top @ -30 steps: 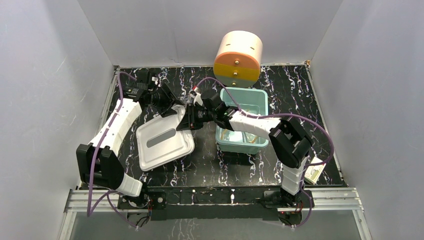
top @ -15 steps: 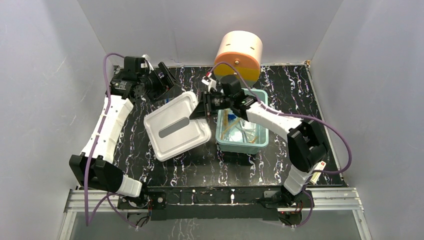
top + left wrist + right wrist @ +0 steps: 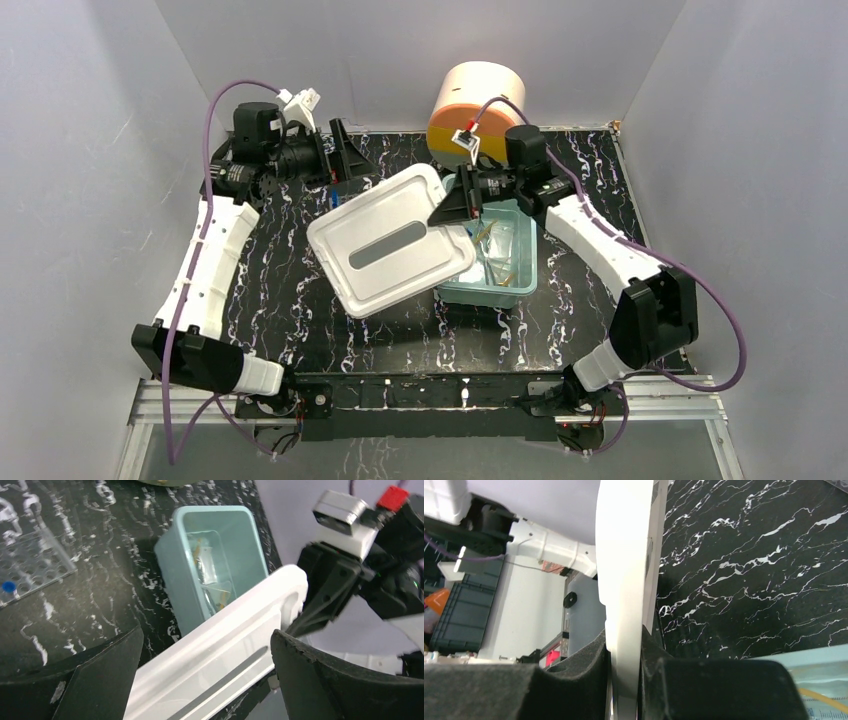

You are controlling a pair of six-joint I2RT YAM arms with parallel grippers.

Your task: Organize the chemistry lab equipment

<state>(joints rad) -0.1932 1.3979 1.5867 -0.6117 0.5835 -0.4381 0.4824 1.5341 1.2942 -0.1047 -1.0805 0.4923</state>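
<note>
My right gripper (image 3: pixel 447 208) is shut on the edge of a white rectangular lid (image 3: pixel 390 250) and holds it tilted in the air, overlapping the left side of the teal bin (image 3: pixel 529 240). In the right wrist view the pads (image 3: pixel 589 670) pinch the lid's rim (image 3: pixel 629 555). The bin holds tan tubing and a clear bag (image 3: pixel 495 255). My left gripper (image 3: pixel 350 160) is open and empty, raised at the back left, its fingers (image 3: pixel 100 670) wide apart above the lid (image 3: pixel 225 650). A clear grid tube rack (image 3: pixel 30 560) with a blue-capped tube (image 3: pixel 7 586) lies on the table.
The cream-and-orange round drawer unit (image 3: pixel 478 100) stands at the back, right behind the bin and my right wrist. White walls close in the black marbled table (image 3: pixel 300 300) on three sides.
My right gripper has lifted the lid off the table and carried it right and back, over the bin's left side. My left arm has risen and drawn back to the rear left.
</note>
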